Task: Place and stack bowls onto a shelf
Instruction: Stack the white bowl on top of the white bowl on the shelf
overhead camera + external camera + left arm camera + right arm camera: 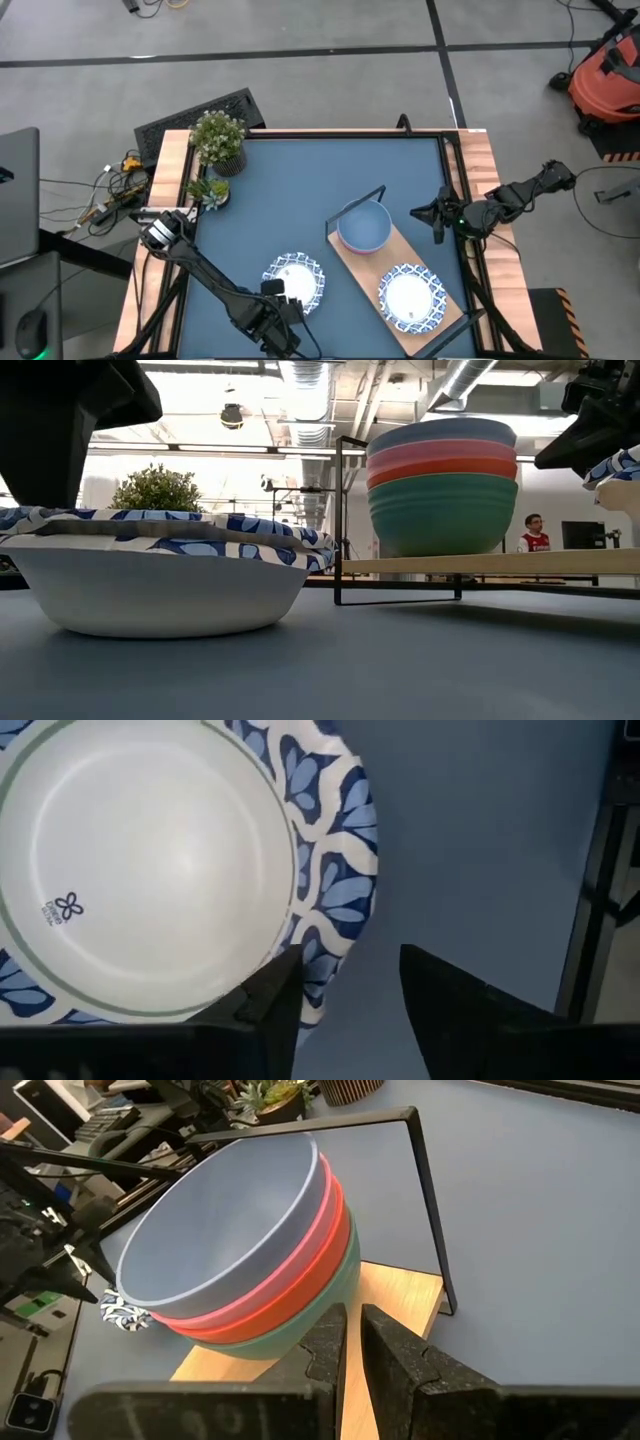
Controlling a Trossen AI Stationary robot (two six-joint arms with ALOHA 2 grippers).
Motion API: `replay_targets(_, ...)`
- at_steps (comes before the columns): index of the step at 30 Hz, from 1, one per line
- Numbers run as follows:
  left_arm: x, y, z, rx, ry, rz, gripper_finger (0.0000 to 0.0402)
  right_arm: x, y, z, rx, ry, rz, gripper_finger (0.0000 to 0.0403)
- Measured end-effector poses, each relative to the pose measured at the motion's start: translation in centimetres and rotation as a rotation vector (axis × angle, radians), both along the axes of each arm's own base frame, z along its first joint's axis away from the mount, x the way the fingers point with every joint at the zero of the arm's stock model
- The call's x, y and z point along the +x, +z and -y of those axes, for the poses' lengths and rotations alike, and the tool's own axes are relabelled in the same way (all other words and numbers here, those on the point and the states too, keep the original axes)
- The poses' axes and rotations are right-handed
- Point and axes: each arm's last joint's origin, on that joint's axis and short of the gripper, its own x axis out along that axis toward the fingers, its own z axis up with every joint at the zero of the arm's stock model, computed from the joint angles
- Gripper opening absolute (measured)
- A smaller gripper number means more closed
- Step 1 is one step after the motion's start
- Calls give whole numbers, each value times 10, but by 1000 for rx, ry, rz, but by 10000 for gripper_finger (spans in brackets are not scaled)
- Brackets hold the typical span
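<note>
Two pincers: left pincer point(345, 995) open over rim of patterned bowl point(295, 279) on desk point(270, 190), near front. Second patterned bowl point(410, 296) & 4-bowl stack point(363, 227) on shelf point(350, 262). Right pincer point(352, 1342) nearly shut, empty, beside stack.

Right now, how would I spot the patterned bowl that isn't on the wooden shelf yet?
Start at the long light-wood shelf lying slantwise on the blue tabletop, carrying four stacked plain bowls and one patterned bowl. Beside it, directly on the tabletop, sits the shallow blue-and-white patterned bowl. Only this one has the left gripper at its rim.
</note>
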Motion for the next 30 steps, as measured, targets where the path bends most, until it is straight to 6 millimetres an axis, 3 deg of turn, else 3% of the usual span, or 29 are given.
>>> replay_targets(22,15,0,-17,-29,-65,-21,7,0,0,0,-1,0,0,63)
replay_targets(30,20,9,-17,-74,-9,-13,1,0,0,0,-1,1,0,63)
